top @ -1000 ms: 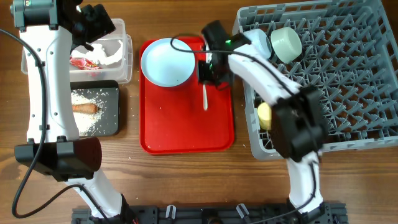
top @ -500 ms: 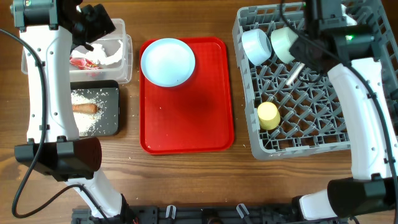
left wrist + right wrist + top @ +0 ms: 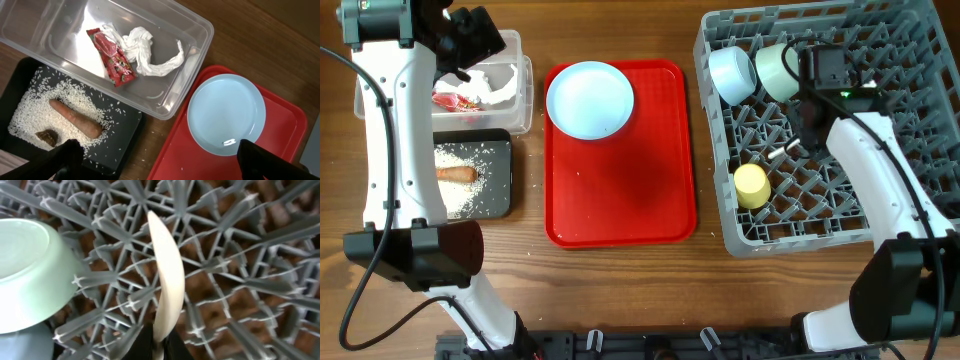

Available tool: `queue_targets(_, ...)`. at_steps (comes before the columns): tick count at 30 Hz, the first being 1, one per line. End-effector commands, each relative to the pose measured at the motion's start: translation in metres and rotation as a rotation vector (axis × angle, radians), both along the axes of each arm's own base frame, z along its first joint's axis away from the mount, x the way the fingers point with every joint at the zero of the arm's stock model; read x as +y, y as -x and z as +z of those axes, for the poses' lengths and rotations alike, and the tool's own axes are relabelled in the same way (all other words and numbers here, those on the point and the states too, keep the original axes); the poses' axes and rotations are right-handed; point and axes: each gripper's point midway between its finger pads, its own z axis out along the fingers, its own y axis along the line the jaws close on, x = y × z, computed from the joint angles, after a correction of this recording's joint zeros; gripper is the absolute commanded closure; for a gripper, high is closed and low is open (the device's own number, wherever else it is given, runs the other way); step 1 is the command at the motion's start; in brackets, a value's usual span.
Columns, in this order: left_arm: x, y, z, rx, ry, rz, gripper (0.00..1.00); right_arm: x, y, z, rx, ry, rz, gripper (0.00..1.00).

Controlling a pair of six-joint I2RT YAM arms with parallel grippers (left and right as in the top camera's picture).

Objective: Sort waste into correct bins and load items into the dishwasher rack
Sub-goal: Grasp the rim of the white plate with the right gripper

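My right gripper (image 3: 159,342) is shut on the white plastic spoon (image 3: 166,285) and holds it among the pegs of the grey dishwasher rack (image 3: 880,150). The spoon's end shows in the overhead view (image 3: 778,152). The rack holds a light blue bowl (image 3: 730,73), a mint green bowl (image 3: 776,70) and a yellow cup (image 3: 751,185). The pale blue plate (image 3: 589,98) lies on the red tray. My left gripper (image 3: 160,160) is open and empty above the bins. The clear tub (image 3: 195,65) holds white paper (image 3: 145,50) and a red wrapper (image 3: 112,62). The black tray (image 3: 125,130) holds rice (image 3: 30,110), a carrot (image 3: 75,117) and a brown lump (image 3: 46,137).
The flat red serving tray (image 3: 640,180) lies between the bins and the rack, with only the plate on it. A few rice grains lie on the wood beside the black tray.
My right gripper lifted the spoon off the red tray, carried it right over the rack, then moved it down among the pegs near the yellow cup. The left arm has not moved.
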Motion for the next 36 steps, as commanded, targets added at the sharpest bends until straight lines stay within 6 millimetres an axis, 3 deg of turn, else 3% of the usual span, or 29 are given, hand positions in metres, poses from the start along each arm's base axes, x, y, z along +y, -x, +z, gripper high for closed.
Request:
queue_targets(1, 0.003, -0.001, -0.004, 0.008, -0.006, 0.018, 0.0, 0.004, -0.002, -0.004, -0.04, -0.051, -0.068, 0.96)
queue_targets(5, 0.003, -0.001, -0.004, 0.008, -0.006, 0.018, 0.0, 0.003, 0.0, -0.004, -0.029, -0.046, -0.064, 0.92)
queue_targets(6, 0.003, -0.001, -0.004, 0.008, -0.006, 0.018, 0.0, 0.002, 0.0, -0.004, -0.024, -0.034, -0.061, 0.81)
queue_targets(8, 0.003, -0.001, -0.004, 0.008, -0.006, 0.017, 0.0, -0.003, 0.002, -0.003, -0.022, -0.003, -0.071, 0.39)
queue_targets(10, 0.003, -0.001, -0.004, 0.008, -0.006, 0.018, 0.0, -0.009, 0.001, 0.001, -0.008, 0.054, -0.019, 0.21)
queue_targets(11, 0.003, -0.001, -0.004, 0.008, -0.006, 0.018, 0.0, -0.009, -0.002, 0.002, 0.003, 0.076, 0.038, 0.17)
queue_targets(13, 0.003, -0.001, -0.004, 0.008, -0.006, 0.018, 0.0, -0.008, -0.008, 0.012, 0.027, 0.129, 0.179, 0.14)
queue_targets(15, 0.003, -0.001, -0.004, 0.008, -0.006, 0.018, 0.0, 0.007, -0.021, 0.041, 0.021, 0.166, 0.435, 0.12)
queue_targets(18, 0.003, -0.001, -0.004, 0.008, -0.006, 0.018, 0.0, 0.07, -0.041, 0.107, -0.232, 0.02, 0.782, 0.14)
queue_targets(19, 0.003, -0.001, -0.004, 0.008, -0.006, 0.018, 0.0, 0.087, -0.044, 0.123, -0.301, -0.019, 0.846, 0.22)
queue_targets(22, 0.003, -0.001, -0.004, 0.008, -0.006, 0.018, 0.0, 0.129, -0.053, 0.144, -0.416, -0.075, 0.915, 0.3)
queue_targets(26, 0.003, -0.001, -0.004, 0.008, -0.006, 0.018, 0.0, 0.215, -0.072, 0.127, -0.477, -0.124, 1.053, 0.3)
queue_targets(30, 0.003, -0.001, -0.004, 0.008, -0.006, 0.018, 0.0, 0.294, -0.084, 0.079, -0.393, -0.154, 1.207, 0.32)
queue_targets(32, 0.003, -0.001, -0.004, 0.008, -0.006, 0.018, 0.0, 0.317, -0.088, 0.058, -0.334, -0.154, 1.259, 0.32)
queue_targets(34, 0.003, -0.001, -0.004, 0.008, -0.006, 0.018, 0.0, 0.342, -0.094, 0.023, -0.241, -0.162, 1.304, 0.32)
queue_targets(36, 0.003, -0.001, -0.004, 0.008, -0.006, 0.018, 0.0, 0.35, -0.096, 0.002, -0.197, -0.17, 1.311, 0.33)
